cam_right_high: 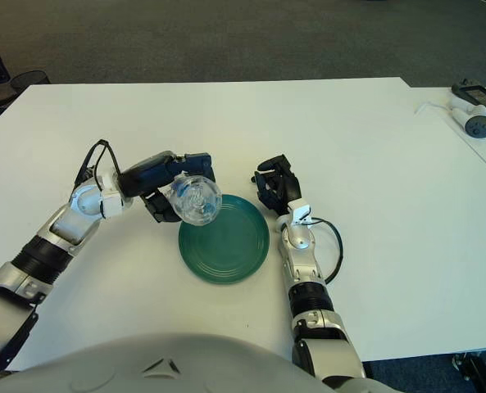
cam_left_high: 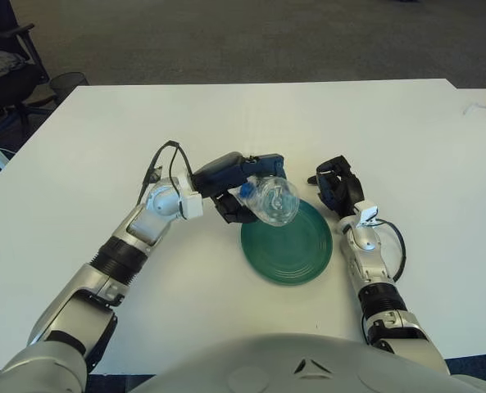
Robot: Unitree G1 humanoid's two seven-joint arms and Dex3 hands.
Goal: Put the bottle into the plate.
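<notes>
A clear plastic bottle (cam_left_high: 274, 201) with a blue cap is held in my left hand (cam_left_high: 241, 187), whose dark fingers are shut around it. The bottle lies sideways with its base toward me, over the upper left rim of the green plate (cam_left_high: 296, 250). It does not touch the plate. The plate lies flat on the white table (cam_left_high: 243, 123), near the front. My right hand (cam_left_high: 338, 187) shows just right of the plate's upper edge, fingers curled, holding nothing.
An office chair (cam_left_high: 5, 70) and a dark bin (cam_left_high: 66, 82) stand off the table's far left corner. A white device with cables (cam_right_high: 472, 115) lies on a neighbouring table at the right.
</notes>
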